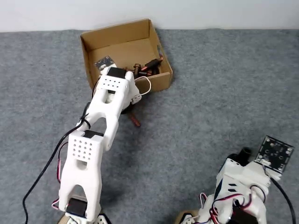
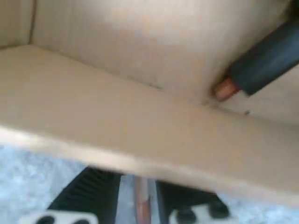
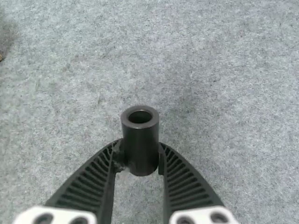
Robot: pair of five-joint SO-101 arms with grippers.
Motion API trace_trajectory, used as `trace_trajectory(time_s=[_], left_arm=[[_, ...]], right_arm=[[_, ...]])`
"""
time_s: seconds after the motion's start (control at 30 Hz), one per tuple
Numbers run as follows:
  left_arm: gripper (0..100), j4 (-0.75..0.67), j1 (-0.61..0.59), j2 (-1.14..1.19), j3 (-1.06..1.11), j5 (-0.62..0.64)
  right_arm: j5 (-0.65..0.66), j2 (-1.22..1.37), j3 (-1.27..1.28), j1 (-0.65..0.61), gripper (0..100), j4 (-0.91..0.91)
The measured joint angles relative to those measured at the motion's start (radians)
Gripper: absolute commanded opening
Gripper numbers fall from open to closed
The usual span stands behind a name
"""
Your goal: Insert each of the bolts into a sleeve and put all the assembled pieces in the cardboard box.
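Right gripper (image 3: 139, 150) clamps a short black sleeve (image 3: 139, 140) with its hollow bore showing, over grey carpet (image 3: 224, 70) at near right. Left gripper (image 2: 140, 181) pinches a thin copper bolt (image 2: 141, 200) just outside the cardboard box (image 1: 161, 80), at its near wall — assembled pieces (image 1: 147, 67) lie inside

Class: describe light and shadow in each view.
High view: soft light, no hard shadows on the mat. Left wrist view: the cardboard box rim glows pale in front of the left tool and its bolt. Right wrist view: even light on the right tool's sleeve.
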Motion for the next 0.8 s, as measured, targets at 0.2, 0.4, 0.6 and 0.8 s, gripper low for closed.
trace_trajectory(time_s=[0.2, 0.4, 0.6, 0.8], left_arm=[[0, 0.189, 0.055, 0.009, -0.198, -0.074], [0, 0.198, 0.077, -0.098, -0.279, -0.219], [0, 0.204, 0.152, -0.394, -0.209, -0.344], [0, 0.209, 0.196, -0.671, 0.009, -0.367]], right_arm=[[0.000, 0.000, 0.000, 0.000, 0.9, 0.000], [0.023, 0.000, 0.000, 0.000, 0.9, 0.000], [0.026, 0.000, 0.000, 0.000, 0.9, 0.000], [0.026, 0.000, 0.000, -0.138, 0.9, 0.000]])
